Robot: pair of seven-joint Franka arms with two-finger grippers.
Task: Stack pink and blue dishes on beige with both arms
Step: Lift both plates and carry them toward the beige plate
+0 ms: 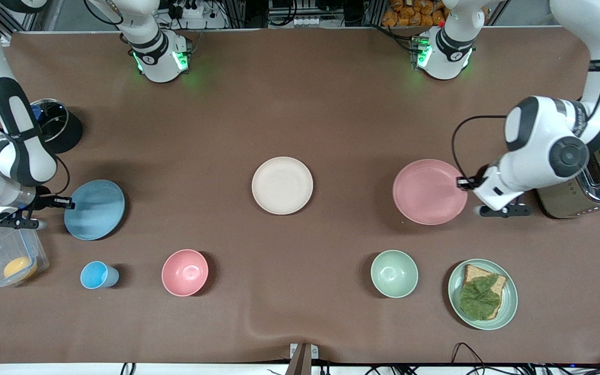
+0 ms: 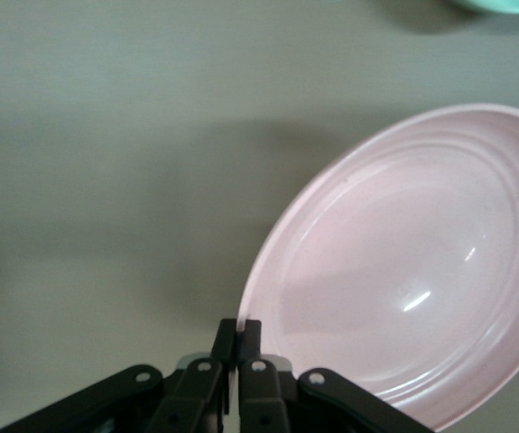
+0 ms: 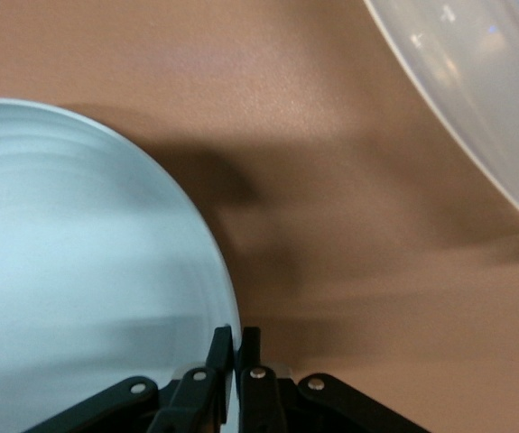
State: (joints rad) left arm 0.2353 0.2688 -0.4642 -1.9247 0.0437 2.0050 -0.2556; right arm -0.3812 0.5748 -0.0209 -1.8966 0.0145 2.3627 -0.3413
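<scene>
The beige plate (image 1: pixel 282 185) lies flat at the table's middle with nothing on it. The pink plate (image 1: pixel 429 191) is toward the left arm's end. My left gripper (image 1: pixel 464 182) is shut on its rim. In the left wrist view the jaws of the left gripper (image 2: pixel 238 329) pinch the edge of the pink plate (image 2: pixel 403 271), which looks tilted over its shadow. The blue plate (image 1: pixel 94 209) is toward the right arm's end. My right gripper (image 1: pixel 68 203) is shut on its rim. The right wrist view shows the right gripper (image 3: pixel 237 336) clamped on the blue plate (image 3: pixel 78 271).
Nearer the front camera stand a blue cup (image 1: pixel 97 275), a pink bowl (image 1: pixel 185 272), a green bowl (image 1: pixel 394 273) and a green plate with bread and a leaf (image 1: pixel 482 294). A toaster (image 1: pixel 586 195) stands beside the left arm. A clear box (image 1: pixel 8 258) and a black pot (image 1: pixel 58 127) stand by the right arm.
</scene>
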